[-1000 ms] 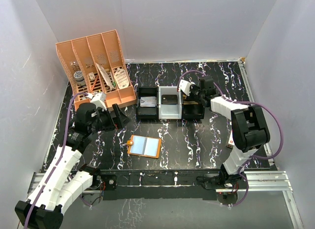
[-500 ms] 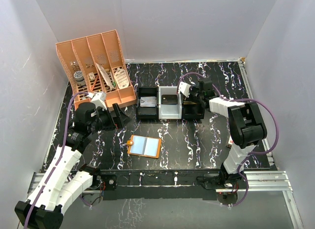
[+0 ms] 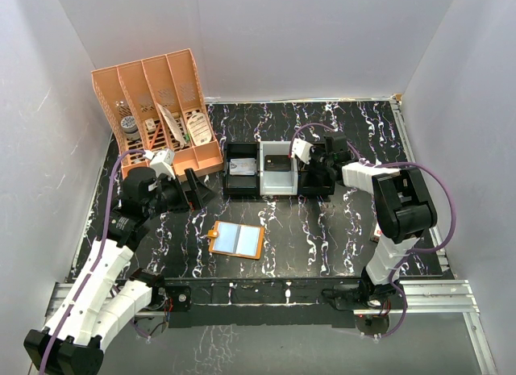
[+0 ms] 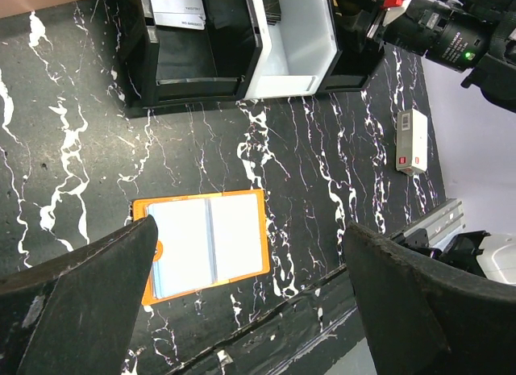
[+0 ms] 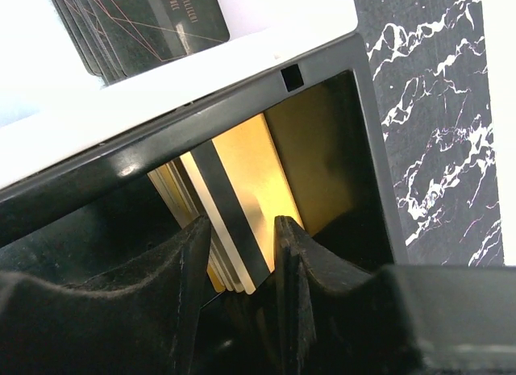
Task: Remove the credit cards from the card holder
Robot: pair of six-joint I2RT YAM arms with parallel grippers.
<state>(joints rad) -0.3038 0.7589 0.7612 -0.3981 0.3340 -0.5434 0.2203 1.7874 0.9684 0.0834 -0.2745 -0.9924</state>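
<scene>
The card holder (image 4: 211,247) lies open and flat on the table (image 4: 72,141), near the front edge and between the two arms. Its orange border is up and both halves are spread. Each half is filled by a pale blue-white rectangle. I take these for the empty pockets.

The cards are already in the tray: nothing lies loose on the table beside the holder, and no gripper touches it.

The left gripper (image 3: 196,189) hangs above the table, behind and to the left of the holder. Its fingers are spread as wide as they go and hold nothing. From its own camera the holder lies between the two fingers, far below.

The right gripper (image 5: 242,230) is well apart from the holder, at the right compartment of the tray (image 4: 205,101) at the back of the table. Its fingers stand only a little apart, just over the upright gold cards (image 5: 250,165) in that compartment. The gap looks wider than one card is thick, so I judge that nothing is pinched. Dark cards (image 5: 137,20) lie in the white compartment next to it.

What is left, in my judgement: the right gripper must finish with the gold cards and draw back.
</scene>
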